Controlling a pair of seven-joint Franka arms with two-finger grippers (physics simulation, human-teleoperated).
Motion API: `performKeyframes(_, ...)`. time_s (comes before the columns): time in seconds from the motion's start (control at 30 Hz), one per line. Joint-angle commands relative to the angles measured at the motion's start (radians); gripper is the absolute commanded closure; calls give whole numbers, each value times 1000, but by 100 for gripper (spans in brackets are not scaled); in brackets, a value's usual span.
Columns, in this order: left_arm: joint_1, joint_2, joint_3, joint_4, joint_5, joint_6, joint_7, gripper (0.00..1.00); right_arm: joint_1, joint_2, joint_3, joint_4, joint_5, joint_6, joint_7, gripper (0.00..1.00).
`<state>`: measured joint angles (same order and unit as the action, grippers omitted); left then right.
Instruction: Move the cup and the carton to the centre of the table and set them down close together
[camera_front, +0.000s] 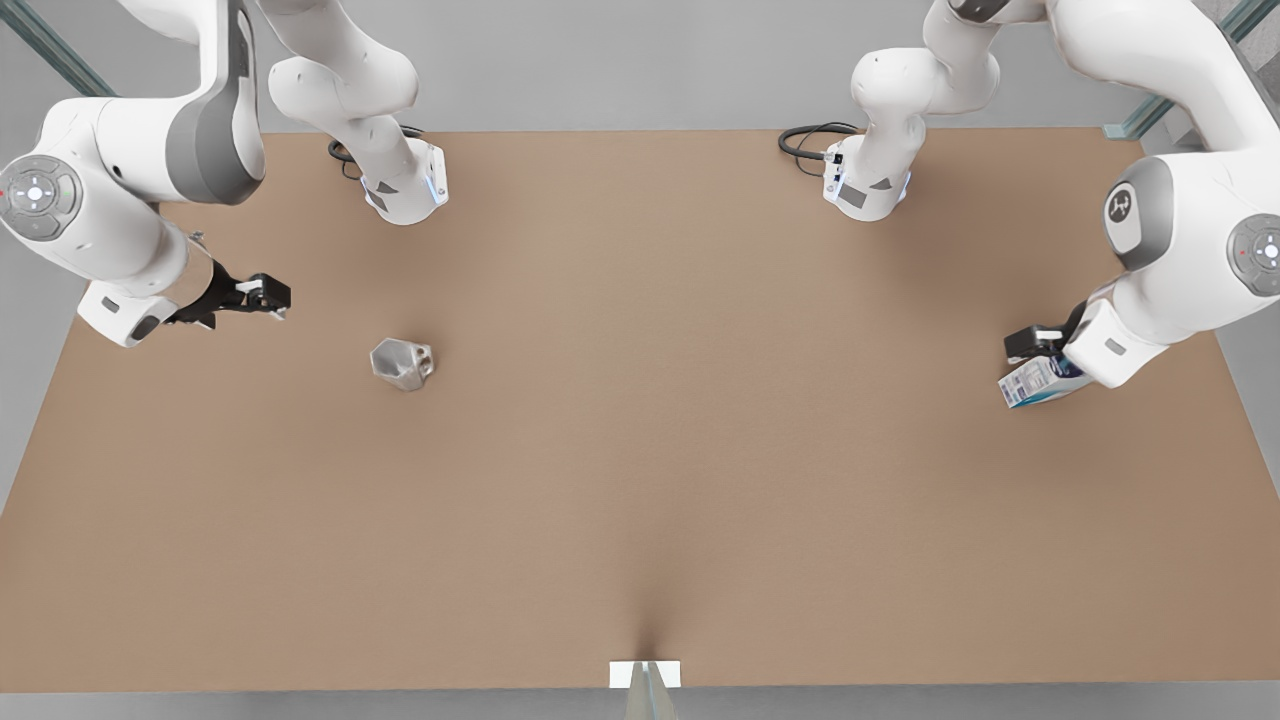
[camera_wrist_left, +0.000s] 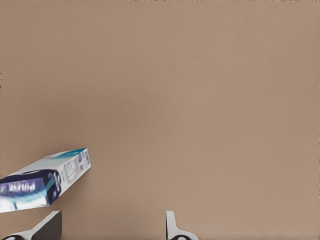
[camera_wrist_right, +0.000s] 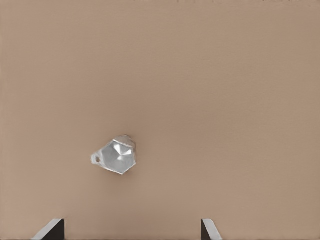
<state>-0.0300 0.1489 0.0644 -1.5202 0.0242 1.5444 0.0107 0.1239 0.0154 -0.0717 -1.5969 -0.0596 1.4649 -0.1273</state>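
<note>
Front view, cup (camera_front: 402, 362) empty on table (camera_front: 640, 480), carton (camera_front: 1040, 381) by left pincer (camera_front: 1030, 345), both pincers apart

Light even, diffuse, moderately bright; no distinct source direction. Table (camera_front: 640, 450) matte, no glare. Soft dark patches on it under the two arm bases at the far edge, and a narrow dark streak running up from the white tab (camera_front: 645, 674) at the near edge. Cup (camera_front: 402, 362) casts a faint, tight shadow; its facets show pale highlights in the right wrist view (camera_wrist_right: 118, 154). Carton (camera_wrist_left: 44, 180) print smeared, lettering unreadable. Table surface faintly grainy in both wrist views. Straight edges stay straight in the front view; no visible edge distortion.
</note>
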Motion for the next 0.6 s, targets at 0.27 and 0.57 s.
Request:
performKeyframes(0.27,12,-3,11,21,22,-23,20,0,-43,-11,4,-377,64,251,408,0)
performKeyframes(0.57,15,35,11,72,20,-58,29,0,-171,12,4,-634,132,479,523,0)
